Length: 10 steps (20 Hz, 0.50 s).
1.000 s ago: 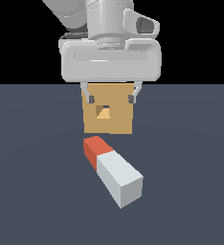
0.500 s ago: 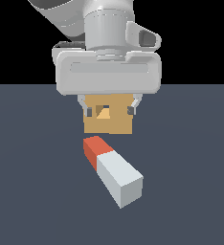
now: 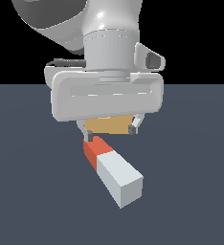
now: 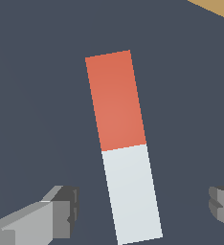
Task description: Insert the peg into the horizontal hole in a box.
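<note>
Peg point(image 3: 113, 172) beneath open end effector point(image 3: 110, 132)

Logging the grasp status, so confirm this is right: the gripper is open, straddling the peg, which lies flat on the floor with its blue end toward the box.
Wrong on one point: the peg's end toward the box is red, not blue, as the wrist view shows. The rest holds: the gripper is open, straddling the peg, which lies flat on the floor.
</note>
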### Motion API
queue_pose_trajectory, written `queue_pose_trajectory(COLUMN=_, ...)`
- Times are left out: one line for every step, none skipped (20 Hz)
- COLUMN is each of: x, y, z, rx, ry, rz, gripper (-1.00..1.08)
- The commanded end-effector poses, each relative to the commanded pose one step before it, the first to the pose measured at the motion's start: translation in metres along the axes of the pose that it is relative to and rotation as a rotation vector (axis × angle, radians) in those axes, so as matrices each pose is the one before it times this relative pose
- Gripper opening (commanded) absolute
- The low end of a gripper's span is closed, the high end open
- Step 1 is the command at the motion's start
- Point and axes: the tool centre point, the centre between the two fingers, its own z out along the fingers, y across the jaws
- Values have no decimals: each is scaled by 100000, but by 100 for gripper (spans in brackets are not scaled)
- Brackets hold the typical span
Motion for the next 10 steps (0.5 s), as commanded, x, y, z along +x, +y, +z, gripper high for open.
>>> queue_pose_trajectory(x=-745, y=-70, z=805, rx=0, ry=92, rz=-4787, gripper=100)
queue_pose_trajectory(x=-266, y=-25, z=282, rx=21, ry=30, rz=-1612, gripper=100)
queue_pose_trajectory(x=-249, y=-21, z=264, rx=21, ry=27, rz=-1511, gripper=100)
queue_pose_trajectory(x=-232, y=-18, z=246, rx=20, ry=24, rz=-1408, gripper=100)
queue_pose_trajectory(x=-216, y=-17, z=227, rx=19, ry=22, rz=-1299, gripper=100)
queue_pose_trajectory(x=-198, y=-14, z=208, rx=18, ry=19, rz=-1190, gripper=100)
queue_pose_trajectory(x=-179, y=-12, z=188, rx=17, ry=17, rz=-1078, gripper=100)
queue_pose_trajectory(x=-160, y=-9, z=168, rx=16, ry=14, rz=-967, gripper=100)
queue_pose_trajectory(x=-142, y=-7, z=148, rx=15, ry=11, rz=-851, gripper=100)
queue_pose_trajectory(x=-124, y=-3, z=127, rx=14, ry=9, rz=-737, gripper=100)
